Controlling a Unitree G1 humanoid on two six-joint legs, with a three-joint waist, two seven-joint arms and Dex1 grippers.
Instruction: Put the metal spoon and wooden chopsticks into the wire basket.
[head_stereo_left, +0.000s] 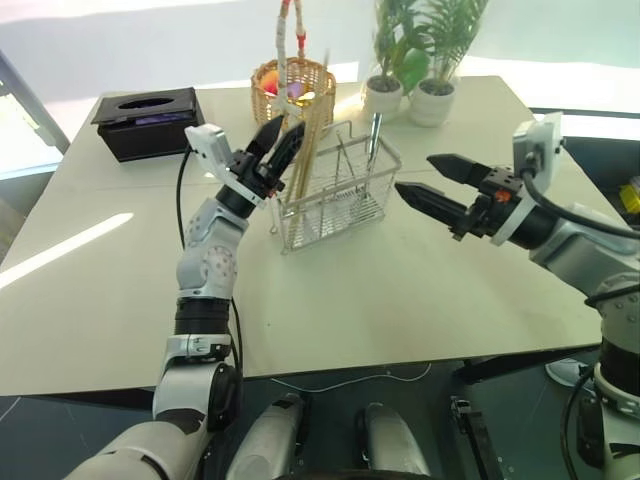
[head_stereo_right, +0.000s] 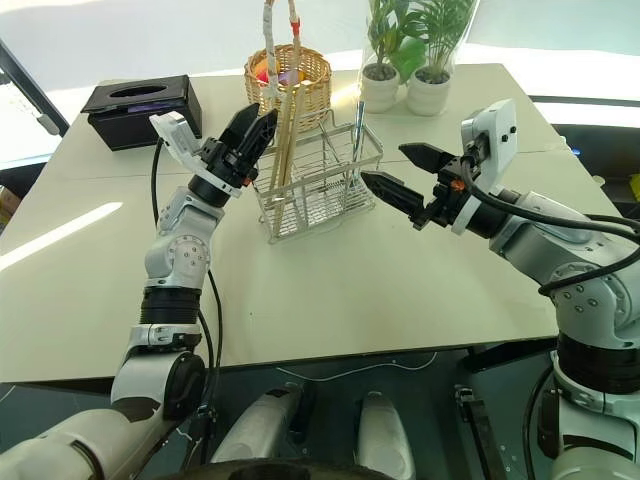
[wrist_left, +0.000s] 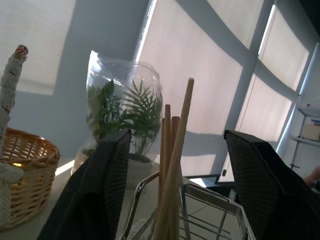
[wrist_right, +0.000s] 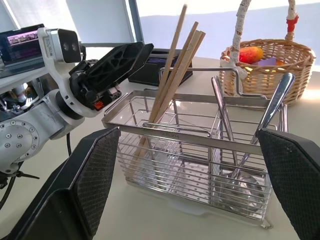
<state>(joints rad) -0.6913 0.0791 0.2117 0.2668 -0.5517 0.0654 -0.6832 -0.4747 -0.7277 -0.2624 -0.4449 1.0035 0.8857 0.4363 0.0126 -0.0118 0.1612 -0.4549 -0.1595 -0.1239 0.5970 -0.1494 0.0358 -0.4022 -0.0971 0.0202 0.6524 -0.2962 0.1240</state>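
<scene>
The wire basket (head_stereo_left: 340, 215) stands in the middle of the table. Several wooden chopsticks (head_stereo_left: 305, 150) lean upright in its left compartment. The metal spoon (head_stereo_left: 373, 135) stands bowl-down in the right compartment, handle up. My left gripper (head_stereo_left: 279, 138) is open at the basket's left end. In the left wrist view the chopsticks (wrist_left: 172, 165) rise between its spread fingers (wrist_left: 100, 190) without touching them. To the basket's right my right gripper (head_stereo_left: 414, 173) hovers open and empty, pointing at it. The right wrist view shows the basket (wrist_right: 200, 150) between its fingers.
A round wicker basket (head_stereo_left: 292, 88) with a tall handle and fruit stands just behind the wire basket. A black tissue box (head_stereo_left: 148, 120) sits at the back left. Two potted plants (head_stereo_left: 410, 90) stand at the back right. The table's front edge (head_stereo_left: 300, 370) is near me.
</scene>
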